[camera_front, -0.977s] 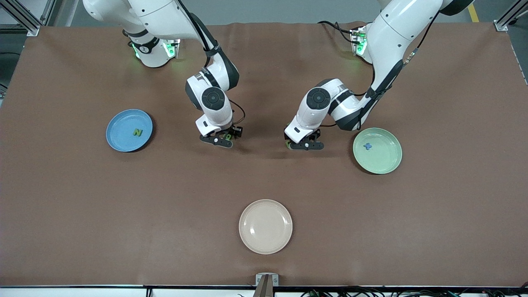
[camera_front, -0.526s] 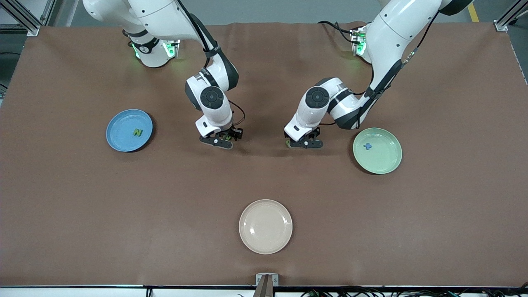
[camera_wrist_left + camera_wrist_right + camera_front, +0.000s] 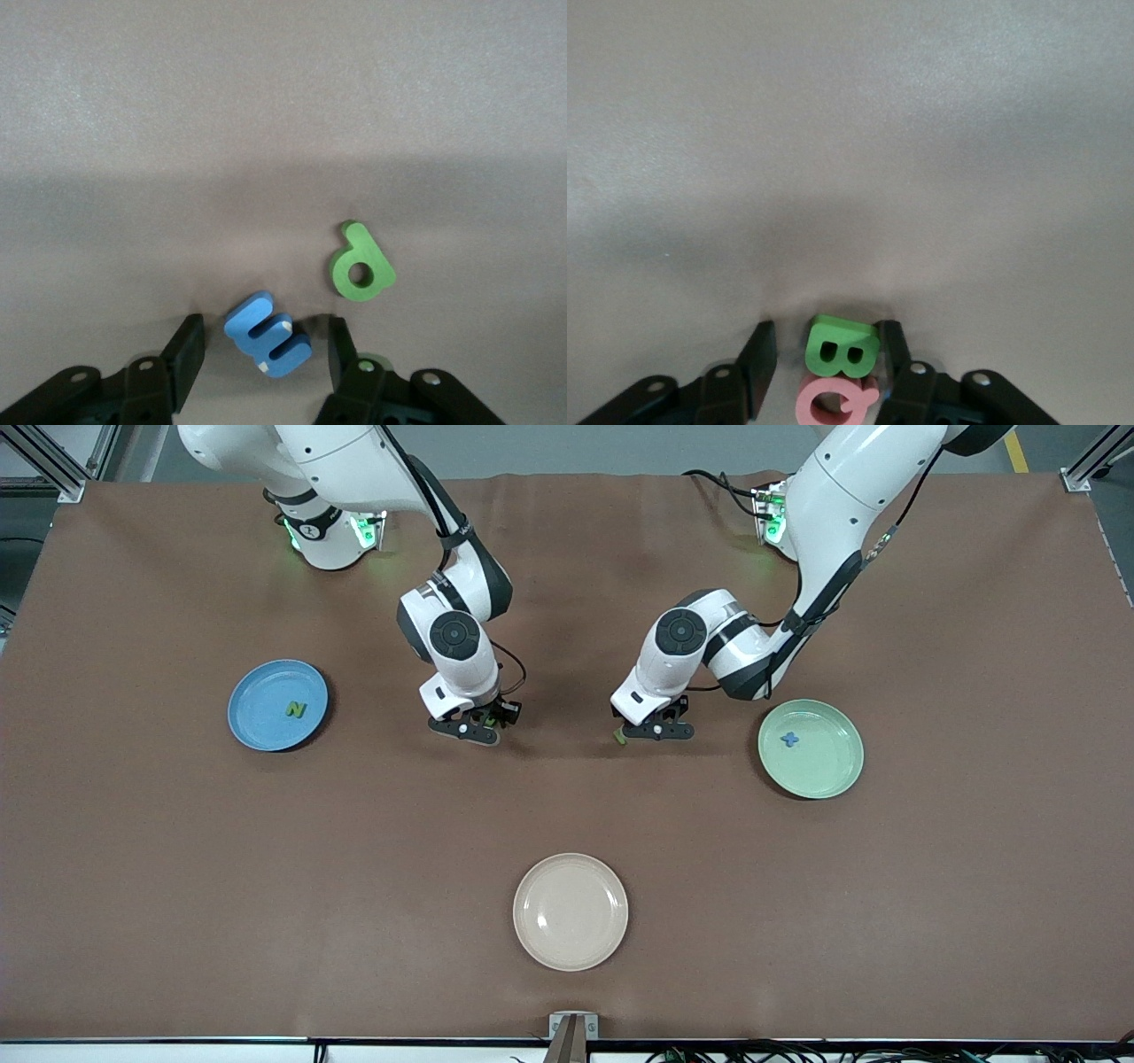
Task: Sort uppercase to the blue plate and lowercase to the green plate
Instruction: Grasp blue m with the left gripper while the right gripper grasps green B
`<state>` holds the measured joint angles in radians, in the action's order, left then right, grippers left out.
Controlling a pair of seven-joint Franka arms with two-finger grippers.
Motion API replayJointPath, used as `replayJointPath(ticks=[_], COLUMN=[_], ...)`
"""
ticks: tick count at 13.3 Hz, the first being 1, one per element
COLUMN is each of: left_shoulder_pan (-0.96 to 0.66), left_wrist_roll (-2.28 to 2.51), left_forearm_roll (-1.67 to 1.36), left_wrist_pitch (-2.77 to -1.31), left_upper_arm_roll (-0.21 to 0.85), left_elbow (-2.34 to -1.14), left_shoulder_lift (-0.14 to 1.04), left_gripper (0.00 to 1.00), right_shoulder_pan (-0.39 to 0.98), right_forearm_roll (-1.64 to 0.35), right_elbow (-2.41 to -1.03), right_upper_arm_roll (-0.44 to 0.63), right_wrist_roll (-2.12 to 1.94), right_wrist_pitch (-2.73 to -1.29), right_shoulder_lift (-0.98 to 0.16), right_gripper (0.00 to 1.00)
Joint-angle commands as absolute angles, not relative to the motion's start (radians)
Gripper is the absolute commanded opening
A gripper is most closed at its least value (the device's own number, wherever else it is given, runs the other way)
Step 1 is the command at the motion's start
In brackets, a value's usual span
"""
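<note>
Centre the right gripper [image 3: 467,729] on the green B [image 3: 842,347] before squeezing. Stands low over the brown cloth [image 3: 177,868] near the table's middle, toward the blue plate [image 3: 252,691], jaws apart astride the letter, one finger seemingly at its edge and a gap on the other flank. Close squarely on the B's flat sides and lift straight, with the pink Q [image 3: 833,403] touching it and likely to drag along otherwise. Treat the left gripper [image 3: 654,734] likewise. Hangs low beside the green plate [image 3: 833,775], jaws parted around the blue m [image 3: 266,335], lying askew between them and clear on both flanks, with the green p [image 3: 361,270] just beside it, apart. Pinch across the m's outer legs, never into its notches. Expect soft give under the pads: thick matte foam, square-cut edges, the B pierced by two holes, the p by one, the Q a ring with a short tail. Carry gently to the smooth, shallow, round plates with raised rims, already holding a green N [image 3: 295,710] on blue and a blue x [image 3: 789,739] on pale green. Leave alone the cream plate [image 3: 570,911], nearest the front camera.
</note>
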<state>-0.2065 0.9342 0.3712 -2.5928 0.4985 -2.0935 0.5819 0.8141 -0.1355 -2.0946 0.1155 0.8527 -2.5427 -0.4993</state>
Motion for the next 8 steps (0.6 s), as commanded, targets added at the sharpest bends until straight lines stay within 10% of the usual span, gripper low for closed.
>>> replayJointPath(ticks=[1,5,8], left_shoulder_pan=[-0.207,-0.207,-0.207], left_wrist_roll=[0.954,0.959,0.959], left_forearm_roll=[0.394,0.393,0.393], left_wrist_pitch=[-2.589,-2.589,-2.589], left_upper_arm_roll=[0.5,0.5,0.5], left_elbow=[-2.114,-2.114,-2.111], left_shoulder_lift=[0.555,0.563,0.565], left_gripper=[0.64,0.48,0.38], right_shoulder_pan=[0.808,0.792,0.729], right_forearm_roll=[-0.13,-0.13,-0.13], right_elbow=[-2.114,-2.115,-2.115], right_upper_arm_roll=[0.113,0.12,0.121], right_wrist_roll=[0.848,0.821,0.718], right_wrist_pitch=[-2.551,-2.524,-2.444], right_shoulder_lift=[-0.488,-0.48,-0.442], right_gripper=[0.44,0.03,0.0])
